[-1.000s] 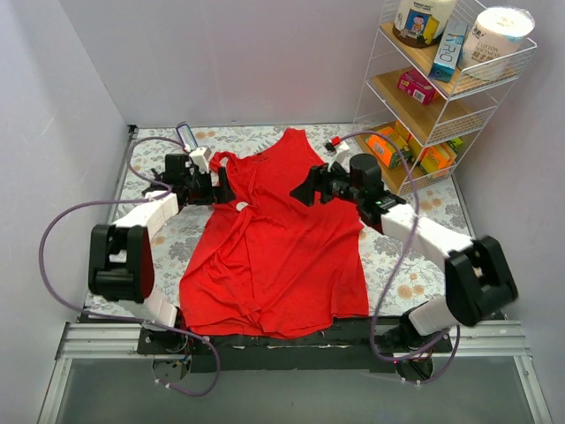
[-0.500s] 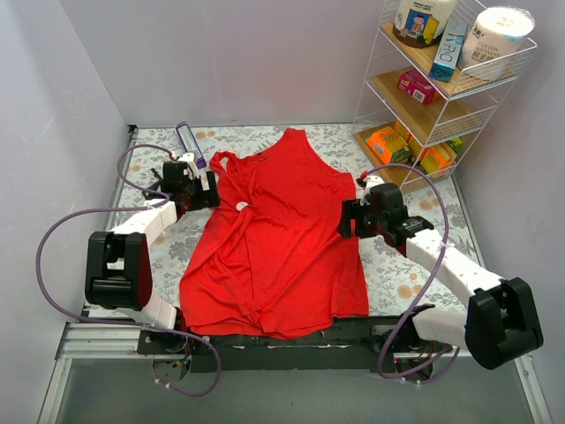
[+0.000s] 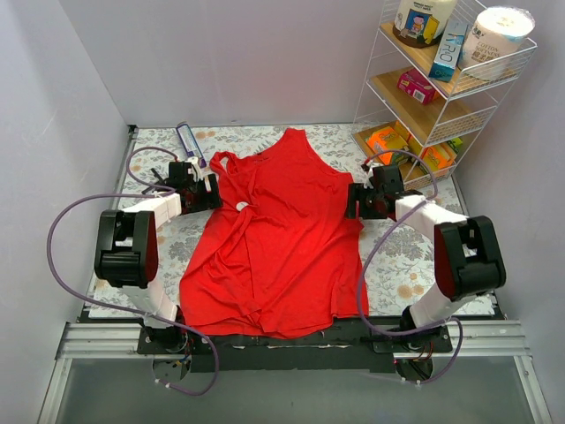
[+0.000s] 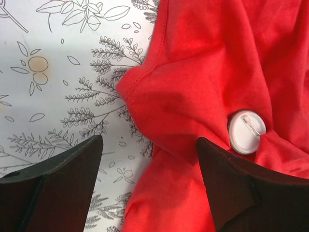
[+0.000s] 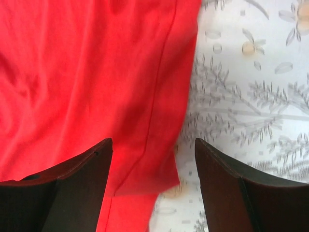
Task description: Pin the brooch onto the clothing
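A: Where is the brooch [image 4: 246,131] sitting?
B: It's lying pin-side up on the clothing [image 3: 282,247], just inside the armhole edge, and its pin is slanting. The top is running neck far, hem toward the arm bases.
A: Room?
B: Your left jaws and right jaws are both gaping over cloth edges, with bare worktop [image 3: 402,274] lying outside each.
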`<action>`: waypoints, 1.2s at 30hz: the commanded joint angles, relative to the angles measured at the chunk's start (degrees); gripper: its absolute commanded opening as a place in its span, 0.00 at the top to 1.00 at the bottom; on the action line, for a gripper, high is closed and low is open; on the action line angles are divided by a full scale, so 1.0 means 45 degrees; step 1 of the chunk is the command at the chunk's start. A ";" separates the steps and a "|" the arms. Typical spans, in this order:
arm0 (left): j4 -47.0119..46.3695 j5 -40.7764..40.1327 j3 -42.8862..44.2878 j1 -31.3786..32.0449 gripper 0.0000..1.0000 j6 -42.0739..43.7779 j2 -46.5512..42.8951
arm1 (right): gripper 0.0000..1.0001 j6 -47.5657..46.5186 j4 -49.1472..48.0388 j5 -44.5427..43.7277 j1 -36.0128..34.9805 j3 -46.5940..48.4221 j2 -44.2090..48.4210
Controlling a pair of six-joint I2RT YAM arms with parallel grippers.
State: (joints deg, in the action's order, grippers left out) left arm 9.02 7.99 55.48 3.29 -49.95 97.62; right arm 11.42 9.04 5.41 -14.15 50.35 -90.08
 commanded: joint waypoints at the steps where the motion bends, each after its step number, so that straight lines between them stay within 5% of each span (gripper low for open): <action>1: -0.0167 0.0607 0.0717 -0.0223 0.24 -0.0364 0.0394 | 0.25 -0.0389 -0.0583 0.0380 0.0156 0.1466 -0.1131; 8: -0.0615 0.1934 0.1381 -0.0243 0.42 -0.0461 0.1761 | 0.28 -0.0331 -0.0446 0.0575 0.0176 0.3087 -0.3338; 12: -0.0812 0.2657 0.1906 -0.0301 0.85 -0.0598 0.2445 | 0.39 -0.0272 -0.0251 0.0595 0.0176 0.3712 -0.3965; 13: -0.0812 0.2774 0.2025 -0.0359 1.00 -0.0695 0.2717 | 0.50 -0.0272 -0.0193 0.0537 0.0176 0.3772 -0.4043; 15: -0.0734 0.2659 0.2220 -0.0418 1.00 -0.0696 0.2876 | 0.66 -0.0233 0.0157 0.0110 0.0157 0.3967 -0.4278; 16: -0.0695 0.2542 0.2318 -0.0515 1.00 -0.0677 0.2876 | 0.86 -0.0252 0.0276 -0.0087 0.0176 0.4142 -0.4356; 18: -0.0617 0.1879 0.2319 -0.0652 1.00 -0.0579 0.2448 | 0.99 -0.0389 0.0626 -0.0593 0.0254 0.4338 -0.4473; 35: -0.0441 -0.0992 0.2162 -0.1786 0.99 0.0417 0.0650 | 0.99 -0.0917 0.1702 -0.2042 0.1426 0.6194 -0.5020; 36: -0.0460 -0.1071 0.2143 -0.1786 0.78 0.0398 0.0611 | 0.99 -0.0897 0.1761 -0.2023 0.1407 0.6291 -0.5040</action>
State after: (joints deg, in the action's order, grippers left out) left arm 7.07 7.25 64.53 -4.27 -49.23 103.50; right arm 7.07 16.14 -1.69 -9.32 75.29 -111.20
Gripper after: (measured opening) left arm 0.020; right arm 0.028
